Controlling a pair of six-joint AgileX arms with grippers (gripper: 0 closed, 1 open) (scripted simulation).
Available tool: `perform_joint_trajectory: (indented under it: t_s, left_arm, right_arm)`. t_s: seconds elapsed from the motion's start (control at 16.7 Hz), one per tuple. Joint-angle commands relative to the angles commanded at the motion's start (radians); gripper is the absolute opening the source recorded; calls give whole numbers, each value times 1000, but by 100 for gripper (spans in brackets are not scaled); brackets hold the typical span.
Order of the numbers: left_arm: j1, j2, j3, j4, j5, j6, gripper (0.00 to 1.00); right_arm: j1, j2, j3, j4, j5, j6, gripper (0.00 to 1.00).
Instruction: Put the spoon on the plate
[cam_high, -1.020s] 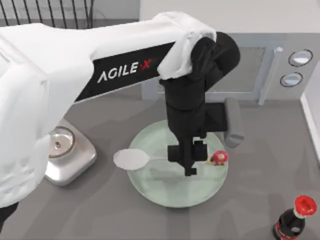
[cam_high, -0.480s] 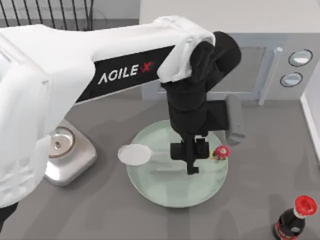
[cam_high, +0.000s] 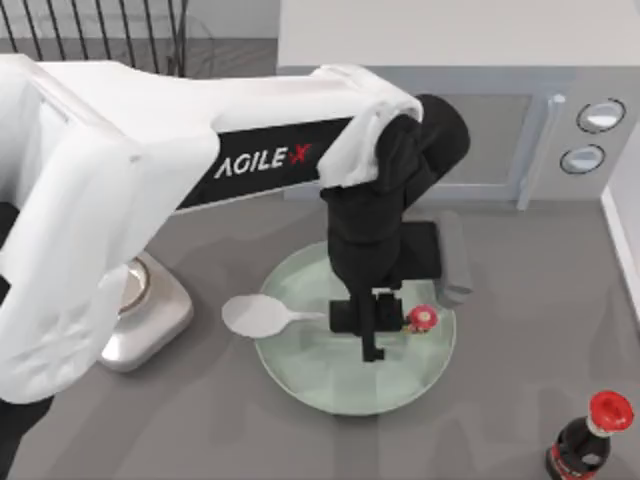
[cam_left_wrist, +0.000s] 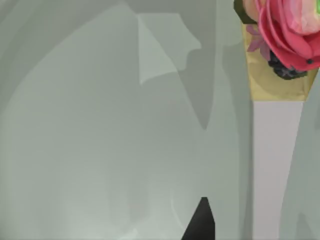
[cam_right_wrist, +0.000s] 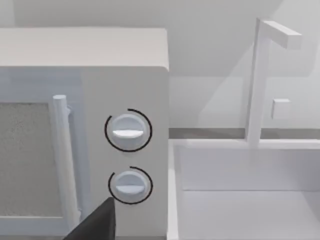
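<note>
spoon (cam_high: 262, 316) under left gripper (cam_high: 371, 318)

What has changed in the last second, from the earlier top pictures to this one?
The left hand has shifted slightly toward the table's left and lower over the plate, carrying the spoon with it: its red ornament sits nearer the plate's middle, and its bowl still overhangs the plate's left rim. The plate, the scale and the bottle have not moved.
</note>
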Motion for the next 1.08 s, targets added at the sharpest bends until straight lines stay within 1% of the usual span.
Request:
perform_joint_trajectory:
  t_s: [0.18, 0.96, 1.02, 1.08]
  left_arm:
    - [0, 0, 0, 0, 0, 0, 0]
    - [0, 0, 0, 0, 0, 0, 98]
    - [0, 0, 0, 0, 0, 0, 100]
    - [0, 0, 0, 0, 0, 0, 100]
  right_arm:
    - [0, 0, 0, 0, 0, 0, 100]
    - [0, 0, 0, 0, 0, 0, 100]
    - [0, 0, 0, 0, 0, 0, 100]
    - [0, 0, 0, 0, 0, 0, 100]
